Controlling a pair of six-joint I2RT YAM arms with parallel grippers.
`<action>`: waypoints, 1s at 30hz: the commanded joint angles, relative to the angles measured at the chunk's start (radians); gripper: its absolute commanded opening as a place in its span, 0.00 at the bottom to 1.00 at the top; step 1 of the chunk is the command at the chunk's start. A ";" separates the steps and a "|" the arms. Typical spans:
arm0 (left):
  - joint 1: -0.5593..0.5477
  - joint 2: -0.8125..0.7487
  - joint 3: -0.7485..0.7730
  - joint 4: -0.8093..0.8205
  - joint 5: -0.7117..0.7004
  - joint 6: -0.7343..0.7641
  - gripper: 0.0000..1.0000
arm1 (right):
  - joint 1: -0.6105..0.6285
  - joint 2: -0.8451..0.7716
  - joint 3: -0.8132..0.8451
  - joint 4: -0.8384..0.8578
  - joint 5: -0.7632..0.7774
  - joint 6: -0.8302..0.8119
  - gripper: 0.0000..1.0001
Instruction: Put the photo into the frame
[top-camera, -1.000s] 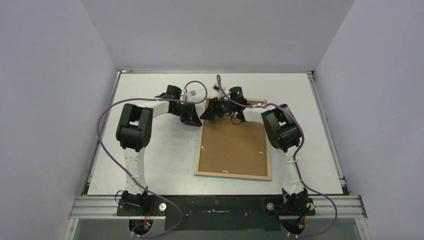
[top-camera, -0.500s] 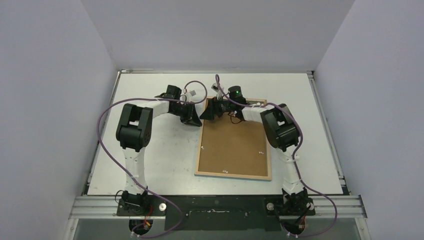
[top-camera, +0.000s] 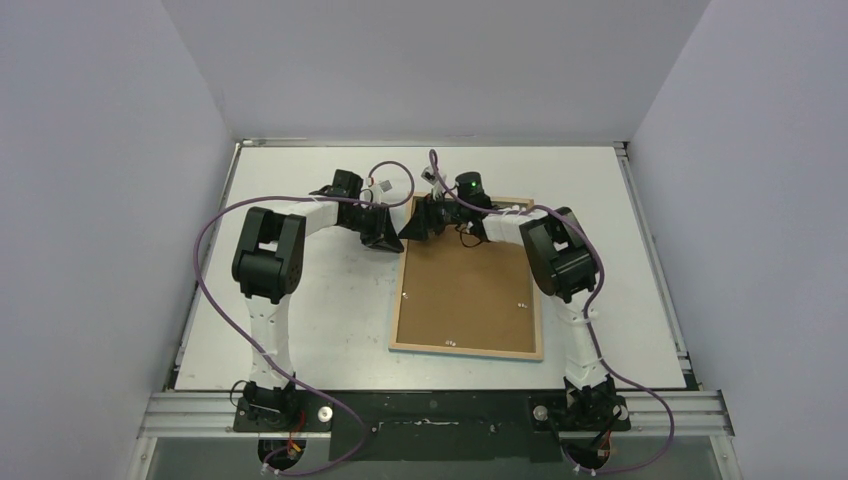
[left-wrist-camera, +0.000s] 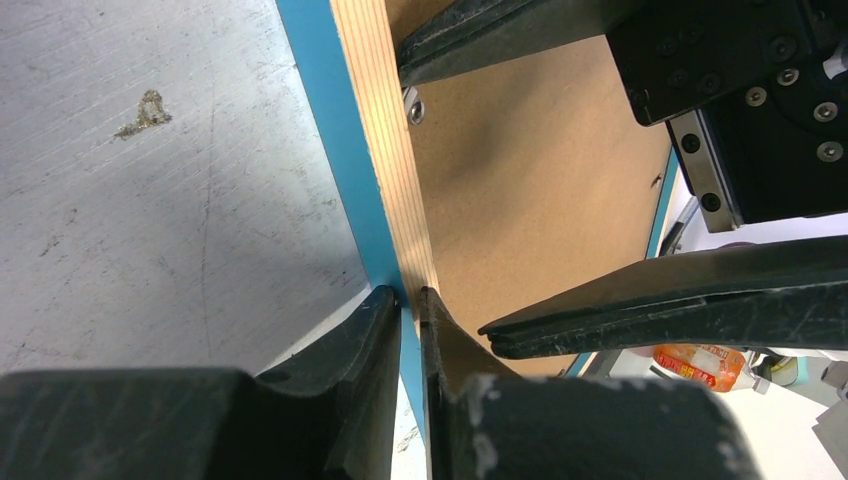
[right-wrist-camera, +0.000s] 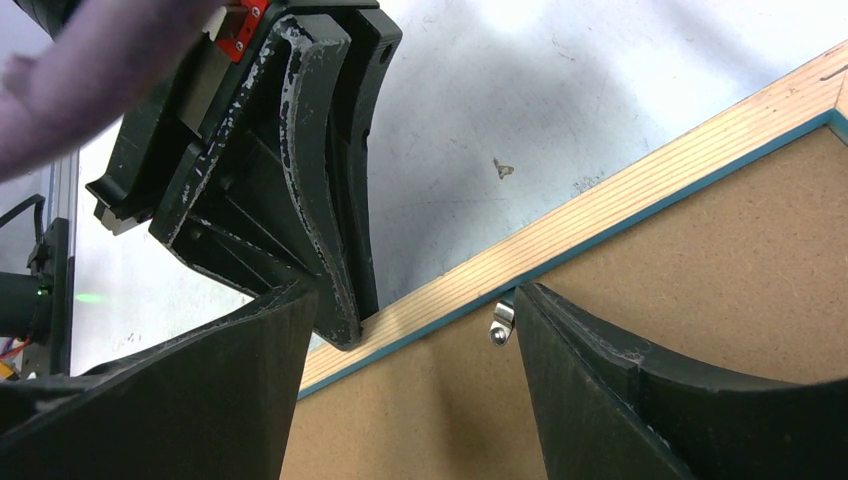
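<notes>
Currently the frame (top-camera: 465, 349) lies on the desk (top-camera: 300, 320) a little right of centre. Its long axis runs near to far, and it lies reverse side up, so the pale wooden rails and the brown backing board (top-camera: 465, 290) face the camera. A thin blue edge shows along the rails in the wrist views. Both arms reach to its far-left corner. The left end effector (left-wrist-camera: 408, 312) has its fingers pressed together on the left rail, pinching the wood and its blue edge from either side. The right end effector (right-wrist-camera: 410, 300) is spread wide over the same corner, its two fingers either side of a small metal tab (right-wrist-camera: 502, 322) at the board's edge. Whether they touch the board I cannot tell.
</notes>
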 joint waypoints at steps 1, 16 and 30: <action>0.012 0.025 0.042 0.048 -0.065 0.016 0.11 | 0.038 -0.041 -0.053 0.042 -0.032 0.027 0.73; 0.024 0.011 0.044 0.066 -0.058 -0.008 0.09 | 0.042 -0.100 -0.167 0.247 -0.019 0.218 0.72; 0.063 0.002 0.120 0.069 -0.046 -0.051 0.12 | -0.020 -0.142 0.006 0.098 0.216 0.241 0.79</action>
